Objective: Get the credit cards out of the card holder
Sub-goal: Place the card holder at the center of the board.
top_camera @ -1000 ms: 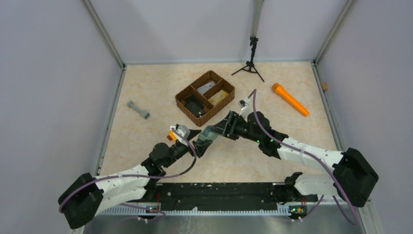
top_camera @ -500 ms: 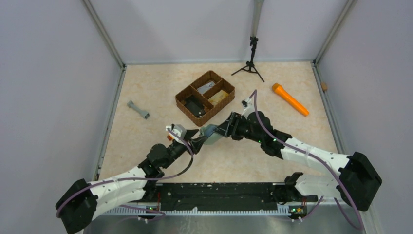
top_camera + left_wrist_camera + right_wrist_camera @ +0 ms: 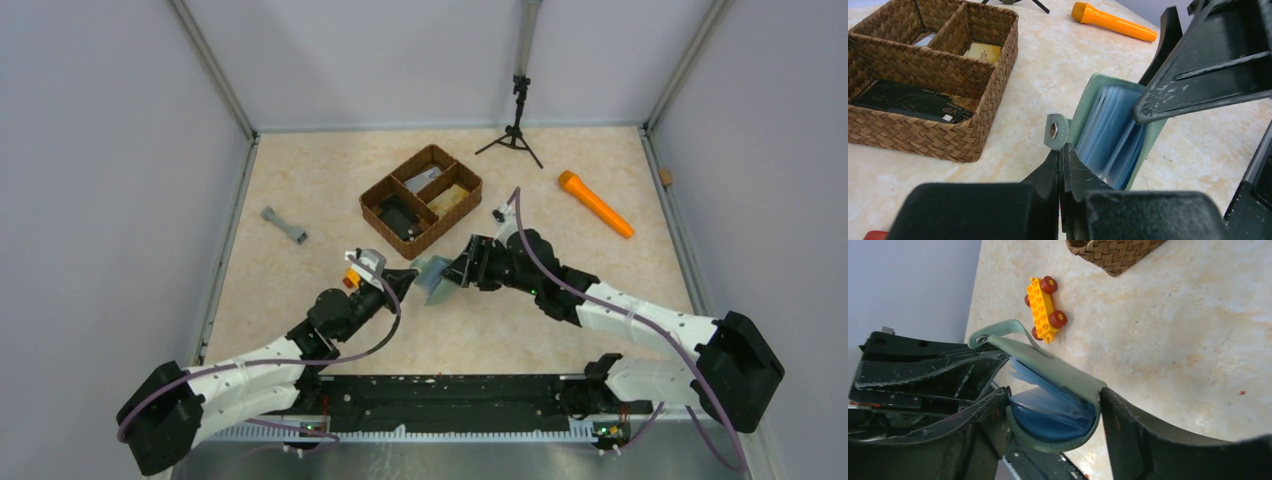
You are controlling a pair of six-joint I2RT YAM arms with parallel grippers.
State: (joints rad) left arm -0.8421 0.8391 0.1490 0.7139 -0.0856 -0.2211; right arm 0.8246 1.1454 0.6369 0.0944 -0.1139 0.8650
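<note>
The sage-green card holder (image 3: 435, 279) hangs open above the table between both arms. Blue plastic sleeves (image 3: 1109, 131) fan out inside it; I cannot tell whether credit cards sit in them. My right gripper (image 3: 453, 272) spans the holder's spine, jaws wide, one finger pressing each side so the cover (image 3: 1058, 371) bows. My left gripper (image 3: 1060, 151) is shut, its tips pinching the cover's small snap tab (image 3: 1055, 131). A black card (image 3: 908, 99) and a yellowish card (image 3: 982, 51) lie in the basket.
The brown woven divided basket (image 3: 379, 224) stands just beyond the grippers. A yellow toy block with red wheels (image 3: 1045, 302) lies close to the left wrist. An orange flashlight (image 3: 595, 204) lies at right, a grey piece (image 3: 284, 226) at left, a small tripod (image 3: 516, 132) at the back.
My left gripper has closed on the holder's snap tab. The right jaws have widened, and the holder has opened, showing its sleeves.
</note>
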